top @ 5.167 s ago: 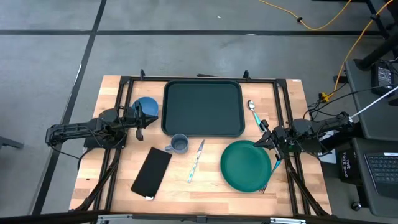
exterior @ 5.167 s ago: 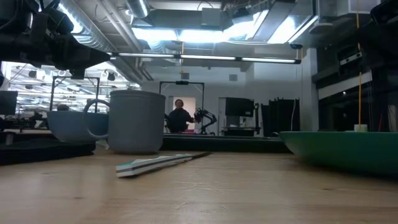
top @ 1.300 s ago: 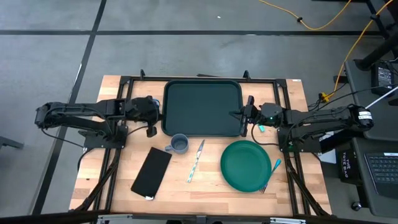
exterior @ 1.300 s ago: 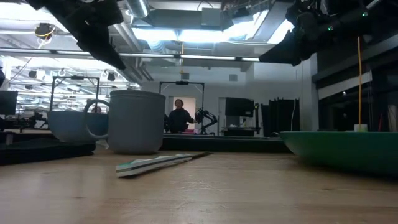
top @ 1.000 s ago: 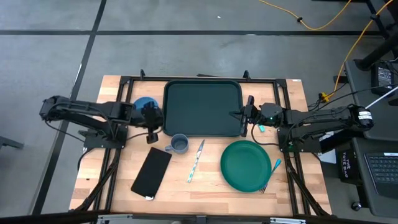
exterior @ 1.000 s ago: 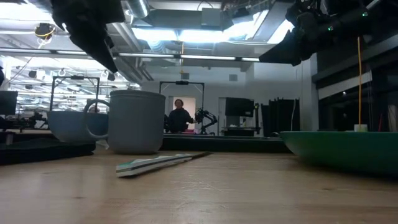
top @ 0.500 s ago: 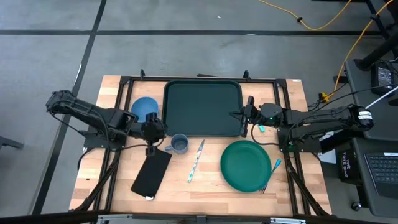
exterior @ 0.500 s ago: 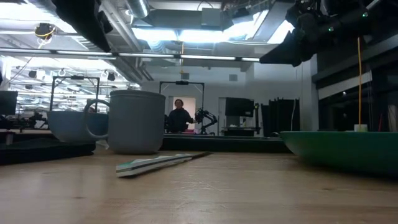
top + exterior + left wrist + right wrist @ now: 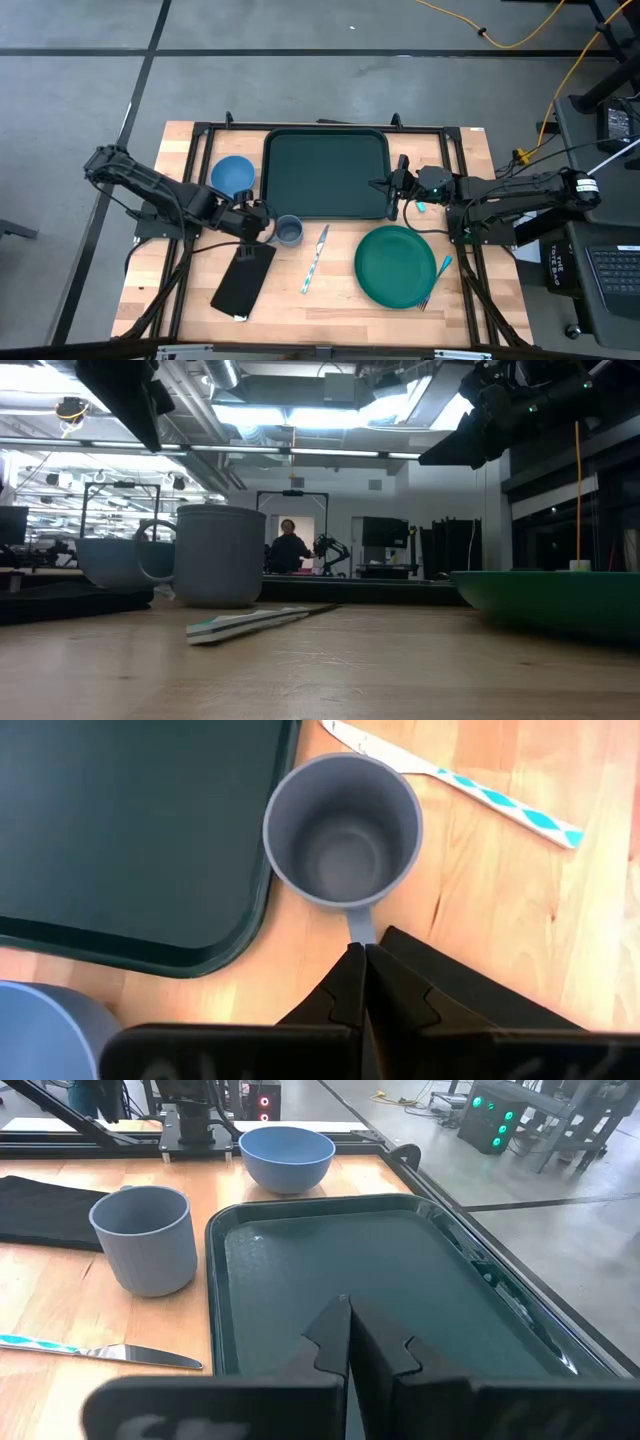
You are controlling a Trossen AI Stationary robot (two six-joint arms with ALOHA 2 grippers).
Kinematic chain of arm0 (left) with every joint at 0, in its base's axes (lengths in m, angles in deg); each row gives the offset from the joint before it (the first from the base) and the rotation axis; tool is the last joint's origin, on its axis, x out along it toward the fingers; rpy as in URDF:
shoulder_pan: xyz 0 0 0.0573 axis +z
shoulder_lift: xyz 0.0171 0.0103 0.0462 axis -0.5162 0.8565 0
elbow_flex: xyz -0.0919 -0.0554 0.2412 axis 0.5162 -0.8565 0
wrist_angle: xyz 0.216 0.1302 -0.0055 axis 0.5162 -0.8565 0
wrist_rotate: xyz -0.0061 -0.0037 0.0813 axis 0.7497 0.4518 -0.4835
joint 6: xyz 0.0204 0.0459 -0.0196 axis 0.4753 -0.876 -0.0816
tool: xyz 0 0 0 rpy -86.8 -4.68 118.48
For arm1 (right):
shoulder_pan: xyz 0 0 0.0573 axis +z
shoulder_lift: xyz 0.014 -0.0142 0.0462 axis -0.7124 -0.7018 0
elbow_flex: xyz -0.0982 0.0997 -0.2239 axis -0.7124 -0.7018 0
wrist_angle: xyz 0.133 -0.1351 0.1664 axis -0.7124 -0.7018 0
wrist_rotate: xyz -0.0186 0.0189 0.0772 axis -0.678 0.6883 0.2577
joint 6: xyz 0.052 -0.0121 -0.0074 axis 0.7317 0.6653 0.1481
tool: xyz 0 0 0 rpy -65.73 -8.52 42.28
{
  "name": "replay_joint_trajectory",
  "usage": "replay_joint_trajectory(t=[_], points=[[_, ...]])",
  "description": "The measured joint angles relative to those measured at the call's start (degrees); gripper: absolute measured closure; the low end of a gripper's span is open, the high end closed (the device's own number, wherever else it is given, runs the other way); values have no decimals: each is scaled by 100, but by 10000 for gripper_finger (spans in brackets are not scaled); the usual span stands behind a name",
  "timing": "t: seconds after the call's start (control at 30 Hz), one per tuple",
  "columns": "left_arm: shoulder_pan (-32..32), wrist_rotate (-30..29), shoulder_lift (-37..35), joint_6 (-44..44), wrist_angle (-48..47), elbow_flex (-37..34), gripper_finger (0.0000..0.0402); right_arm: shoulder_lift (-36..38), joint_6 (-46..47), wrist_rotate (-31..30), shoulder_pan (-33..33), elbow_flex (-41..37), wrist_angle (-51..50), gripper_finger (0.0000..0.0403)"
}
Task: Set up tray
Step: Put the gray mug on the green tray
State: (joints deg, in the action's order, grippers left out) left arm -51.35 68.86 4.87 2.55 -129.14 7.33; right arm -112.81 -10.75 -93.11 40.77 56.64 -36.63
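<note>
Two arms reach in over a wooden table (image 9: 470,300) whose far middle holds the dark green tray (image 9: 325,173), bare inside. Near the tray's left edge sits a blue bowl (image 9: 233,175), and just off its near left corner stands a grey mug (image 9: 289,232). A flat black rectangle (image 9: 243,278) lies nearer the front, a knife (image 9: 316,258) with a blue-patterned handle lies between the mug and a round green plate (image 9: 396,265), and a blue-handled fork (image 9: 434,283) rests at the plate's right rim. The left gripper (image 9: 264,228) hovers just beside the mug, over the far end of the black rectangle, its fingers pressed together on nothing. The right gripper (image 9: 393,186) sits over the tray's right edge, fingers likewise clenched and empty. Only the left wrist view shows the mug's handle (image 9: 360,925) pointing straight at the closed fingertips (image 9: 356,958), with the tray's rounded corner close by. The right wrist view shows the tray's raised rim and the mug standing just outside it. The low view alone shows a person (image 9: 290,549) far back in the room.
</note>
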Motion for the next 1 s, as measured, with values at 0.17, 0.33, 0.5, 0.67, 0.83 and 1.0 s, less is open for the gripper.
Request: replay_joint_trajectory(t=[0.17,0.33,0.5,0.67,0.83,1.0], points=[[0,143,115,-4,45,0,396,0,-8,0,0,0,-2,392],[69,135,129,142,49,0,390,0,-13,0,0,-2,-2,392],[137,131,125,253,51,0,361,0,-15,0,0,-2,-2,392],[136,131,124,255,50,0,318,0,-9,1,0,-2,-2,392],[136,131,124,251,51,0,274,0,-5,2,0,-4,-4,392],[136,-5,130,247,51,0,244,0,-4,2,0,-4,-3,392]])
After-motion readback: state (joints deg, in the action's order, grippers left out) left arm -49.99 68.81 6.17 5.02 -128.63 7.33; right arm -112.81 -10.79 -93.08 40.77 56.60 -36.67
